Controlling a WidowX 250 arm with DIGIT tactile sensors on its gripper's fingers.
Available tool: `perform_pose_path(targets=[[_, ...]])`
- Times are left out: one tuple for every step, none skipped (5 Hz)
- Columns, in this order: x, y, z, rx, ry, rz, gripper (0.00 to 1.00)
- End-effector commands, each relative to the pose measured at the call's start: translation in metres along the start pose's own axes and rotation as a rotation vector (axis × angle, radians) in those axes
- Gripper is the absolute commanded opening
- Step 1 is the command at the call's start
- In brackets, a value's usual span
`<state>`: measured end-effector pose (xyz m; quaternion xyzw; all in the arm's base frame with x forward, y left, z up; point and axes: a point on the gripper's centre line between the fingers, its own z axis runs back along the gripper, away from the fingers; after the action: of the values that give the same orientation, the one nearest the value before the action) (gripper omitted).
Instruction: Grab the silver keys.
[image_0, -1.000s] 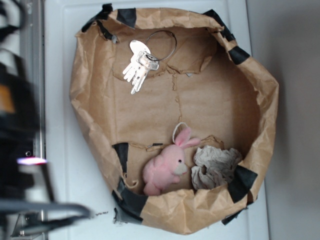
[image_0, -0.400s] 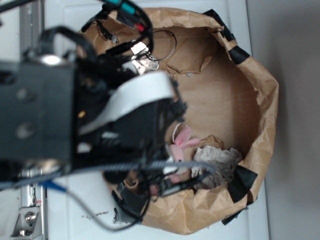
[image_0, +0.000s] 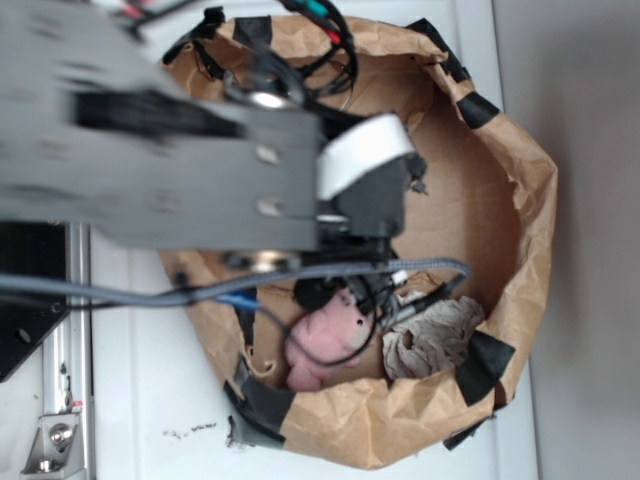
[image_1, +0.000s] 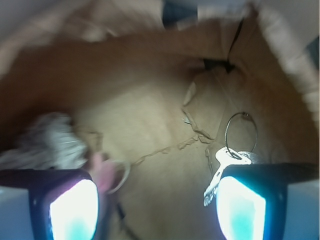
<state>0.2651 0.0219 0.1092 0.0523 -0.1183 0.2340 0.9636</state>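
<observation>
Your gripper (image_1: 155, 205) is sitting with its fingers spread wide apart, nothing between them. In the wrist view you get one glowing pad (image_1: 72, 210) at bottom left and the other at bottom right, with bare brown paper showing in the gap.

Going left to right in that wrist shot: there's a blurry grey crumpled wad (image_1: 47, 142) at the far left, then a bit of the pink toy (image_1: 104, 175) with its thin loop poking out right next to the left finger. After that it's just wrinkled paper floor with a torn seam running across. Over on the right you've got the silver keys (image_1: 222, 167), their round wire ring lying flat on the paper and the key blades fanning down toward the right finger, partly hidden behind its top edge. Can't tell if the finger is actually touching them.

From the exterior camera, the arm (image_0: 180, 180) is a big blurry block covering the left and upper part of the paper bag (image_0: 520, 230), so you can't see the keys there at all. Below the arm the pink toy sticks out near the bag's lower wall, with the crumpled wad just beside it to the right. Black tape patches (image_0: 485, 365) dot the bag rim, and the bag sits on a white surface (image_0: 140, 400).
</observation>
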Motion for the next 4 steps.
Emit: perform_pose_path(targets=[[0.0175,0.0206,-0.0294,0.062,-0.036,0.132,1.0],[0.0137,0.0244,-0.0323,0.056,-0.056,0.111,1.0],[0.0137,0.0244,-0.0323,0.056,-0.056,0.111,1.0],[0.0137,0.0244,-0.0323,0.056,-0.056,0.111,1.0]])
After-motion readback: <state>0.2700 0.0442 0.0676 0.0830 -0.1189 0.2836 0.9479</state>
